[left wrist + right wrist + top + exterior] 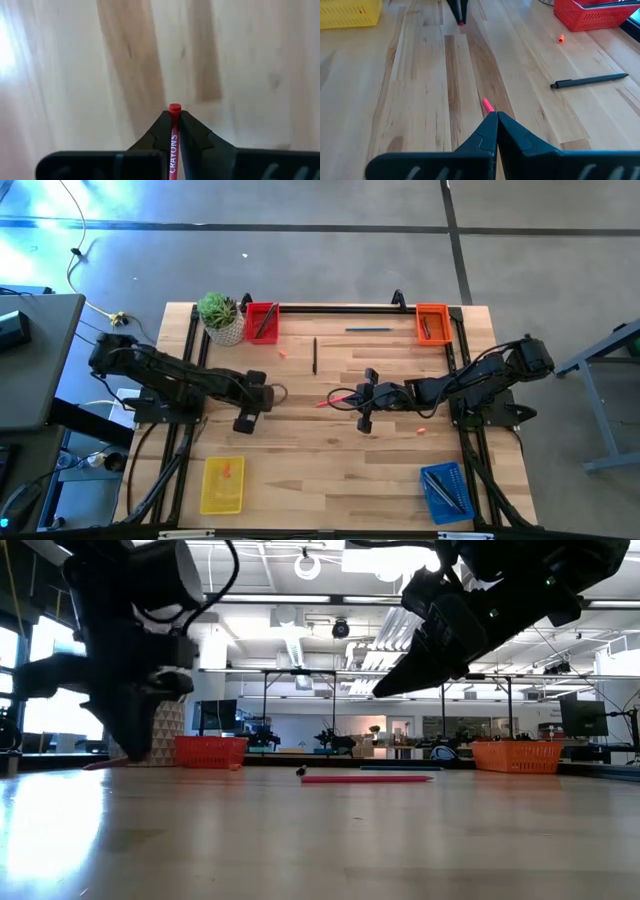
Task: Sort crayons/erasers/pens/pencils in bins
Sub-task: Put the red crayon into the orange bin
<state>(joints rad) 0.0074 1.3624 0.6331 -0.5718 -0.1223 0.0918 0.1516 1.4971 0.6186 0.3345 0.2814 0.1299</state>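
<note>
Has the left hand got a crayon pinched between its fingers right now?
Yes, the left hand is shut on a red crayon, whose tip sticks out past the fingertips above the wooden table.

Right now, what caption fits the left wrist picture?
Left end effector shut on a red crayon above the wooden table.

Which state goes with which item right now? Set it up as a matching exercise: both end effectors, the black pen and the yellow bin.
Items:
1. left end effector
2. right end effector
3. black pen
4. yellow bin

States:
A. lying loose on the table
B. shut on a red crayon
C. has an orange piece inside
D. shut, holding nothing

Pairs: 1-B, 2-D, 3-A, 4-C
</note>
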